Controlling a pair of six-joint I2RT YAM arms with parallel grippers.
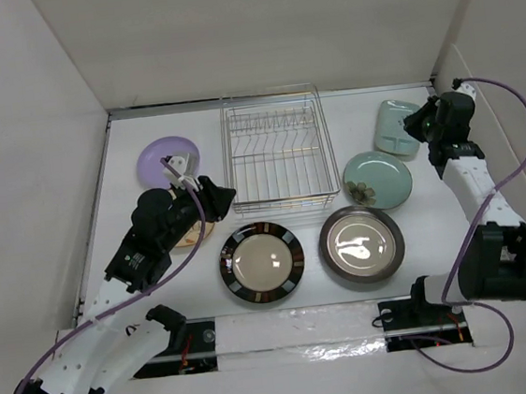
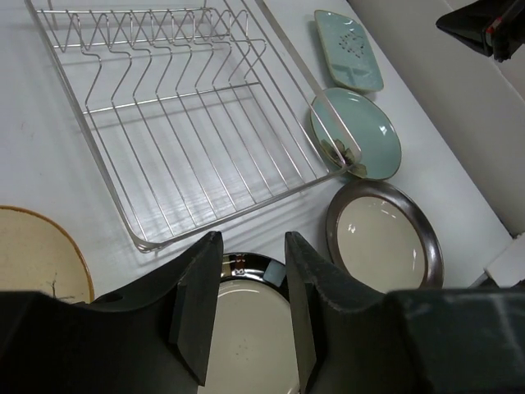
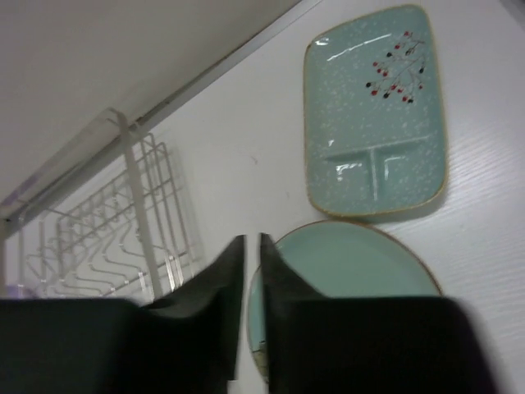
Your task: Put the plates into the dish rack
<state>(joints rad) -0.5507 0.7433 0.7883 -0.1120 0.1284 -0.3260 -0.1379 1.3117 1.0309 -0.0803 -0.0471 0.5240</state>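
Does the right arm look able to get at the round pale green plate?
Probably yes: the right gripper hangs empty near the round pale green plate, with nothing lying between them.

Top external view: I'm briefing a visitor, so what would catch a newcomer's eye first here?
The silver dish rack stands plateless at back centre. Just in front of it two glossy round plates lie side by side, the black-rimmed plate on the left and the grey-brown plate on the right.
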